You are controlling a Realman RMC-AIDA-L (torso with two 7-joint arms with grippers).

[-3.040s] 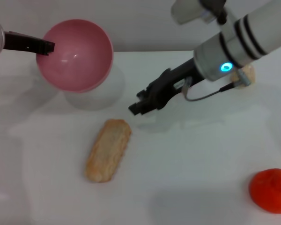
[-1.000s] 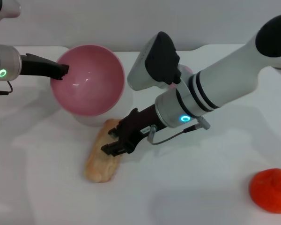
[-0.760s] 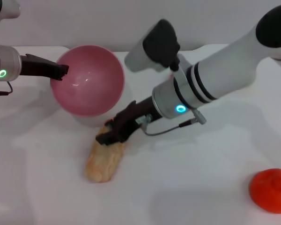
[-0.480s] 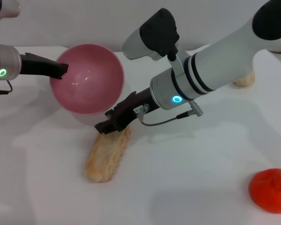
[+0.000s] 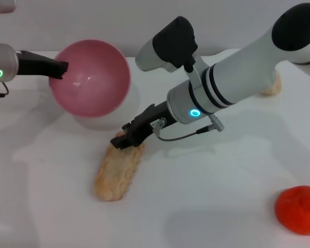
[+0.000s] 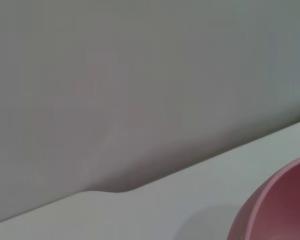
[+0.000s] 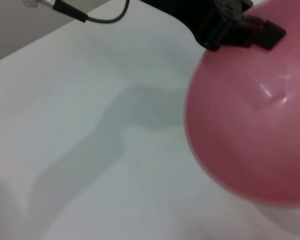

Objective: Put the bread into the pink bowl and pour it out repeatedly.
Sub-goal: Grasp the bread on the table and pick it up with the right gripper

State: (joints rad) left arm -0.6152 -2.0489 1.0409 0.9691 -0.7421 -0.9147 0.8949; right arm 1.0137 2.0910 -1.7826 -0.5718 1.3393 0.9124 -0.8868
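Pinching the pink bowl (image 5: 90, 77) by its rim with my left gripper (image 5: 59, 67), tilted, off the table (image 5: 222, 181) — right gripper (image 5: 125, 140) hovers above the bread's (image 5: 118, 168) far end, fingers' state unclear.

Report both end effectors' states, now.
Left end effector: shut on the rim of the round pink plastic bowl, held tilted.
Right end effector: above the striped toy bread loaf's far end; grip cannot be told.

bread's (image 5: 117, 169) far end under right gripper (image 5: 125, 139)

The bread (image 5: 118, 168) lies before the pink bowl (image 5: 90, 77) (held aloft, left).
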